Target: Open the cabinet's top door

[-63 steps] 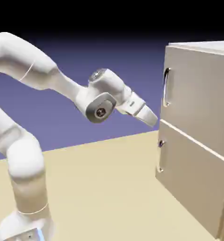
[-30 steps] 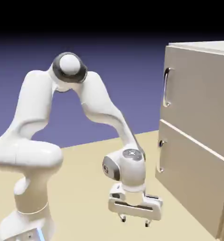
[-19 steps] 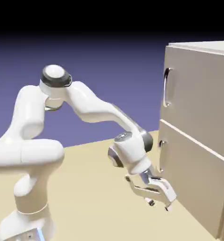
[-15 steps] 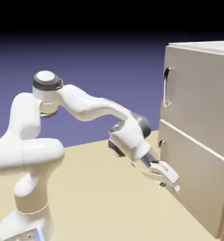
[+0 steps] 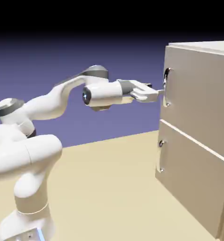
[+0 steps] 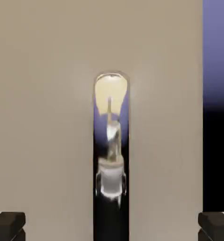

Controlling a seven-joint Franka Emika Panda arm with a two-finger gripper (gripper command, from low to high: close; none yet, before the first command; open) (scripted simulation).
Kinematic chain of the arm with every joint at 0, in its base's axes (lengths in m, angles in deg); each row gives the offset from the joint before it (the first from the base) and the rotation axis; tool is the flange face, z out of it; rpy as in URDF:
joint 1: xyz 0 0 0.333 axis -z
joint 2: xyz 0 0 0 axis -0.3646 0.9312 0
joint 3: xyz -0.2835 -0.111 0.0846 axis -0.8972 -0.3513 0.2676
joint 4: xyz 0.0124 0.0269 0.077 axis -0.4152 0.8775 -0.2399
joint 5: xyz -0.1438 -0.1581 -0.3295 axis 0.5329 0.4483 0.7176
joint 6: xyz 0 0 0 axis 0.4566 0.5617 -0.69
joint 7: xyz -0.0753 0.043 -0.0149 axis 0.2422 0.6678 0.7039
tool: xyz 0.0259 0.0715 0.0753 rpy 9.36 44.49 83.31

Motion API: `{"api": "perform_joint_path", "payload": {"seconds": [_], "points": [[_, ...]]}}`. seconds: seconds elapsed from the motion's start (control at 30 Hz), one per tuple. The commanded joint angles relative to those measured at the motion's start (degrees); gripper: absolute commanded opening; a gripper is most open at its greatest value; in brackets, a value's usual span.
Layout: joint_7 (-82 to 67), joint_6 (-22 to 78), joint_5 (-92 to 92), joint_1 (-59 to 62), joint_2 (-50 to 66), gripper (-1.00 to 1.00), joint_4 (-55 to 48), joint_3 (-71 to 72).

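In the exterior view the cabinet stands at the right on the table, its top door flat and shut above the lower panel. The arm reaches level to the right – the gripper sits just before the door's handle, whether touching I cannot tell.

In the hand view the shiny handle runs upright down the middle, on the door; the two fingertips stand wide apart at either side, nothing between them.

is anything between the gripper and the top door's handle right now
Nothing visible. The open gripper points straight at the top door's handle, which sits centred between the finger tips in the hand view, with only clear space ahead.
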Motion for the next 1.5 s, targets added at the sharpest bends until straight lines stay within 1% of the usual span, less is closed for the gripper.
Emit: {"api": "perform_joint_path", "payload": {"seconds": [0.0, 0.03, 0.07, 0.1, 0.13, 0.47, 0.63, 0.8, 1.0, 1.17, 1.3, 1.47], "points": [[0.0, 0.0, -0.8, 2.2, -0.3, 0.00, -2.2, 0.4], [0.0, 0.0, -0.8, 2.2, -0.3, 0.00, -2.2, 0.4], [0.0, 0.0, -0.8, 2.2, -0.3, -1.00, -2.2, 0.4], [0.0, 0.0, -0.8, 2.2, -0.3, -1.00, -2.2, 0.4], [-1.1, 2.2, -1.3, 1.1, -0.2, -1.00, -0.1, -0.1], [-10.8, 26.5, -0.5, -7.3, -1.3, -1.00, 19.1, -8.6], [-14.6, 38.9, 3.3, -7.3, -2.9, -1.00, 25.5, -14.6], [-18.4, 51.4, 8.7, -4.4, -5.3, -1.00, 29.5, -21.1], [-23.5, 66.3, 16.8, 2.3, -10.1, -1.00, 31.4, -28.5], [-29.2, 78.8, 25.0, 9.9, -16.4, -1.00, 30.5, -33.5], [-35.5, 88.8, 33.2, 17.2, -23.2, -1.00, 27.8, -36.0], [-45.8, 99.2, 45.3, 26.7, -33.6, -1.00, 21.7, -36.3]]}}
